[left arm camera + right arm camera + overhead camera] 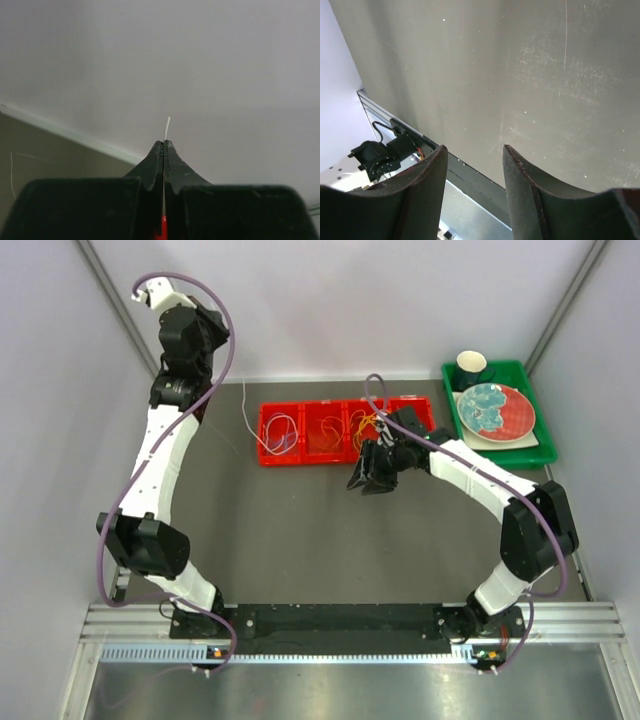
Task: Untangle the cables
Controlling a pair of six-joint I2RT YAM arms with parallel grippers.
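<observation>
Left hand [164,145] pinched tight on a hair-thin white cable [167,125], tip poking out. Right hand [472,155] spread empty over the dark grey surface [545,75]; orange-yellow cable tangle [368,424] sits in the red divided tray [300,461]

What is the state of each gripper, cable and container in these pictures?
left gripper, shut on the white cable.
right gripper, open and empty, over the table.
red tray, on the table, cable loops in its compartments.
cup, upright in the green tray.
plate, flat in the green tray.
</observation>
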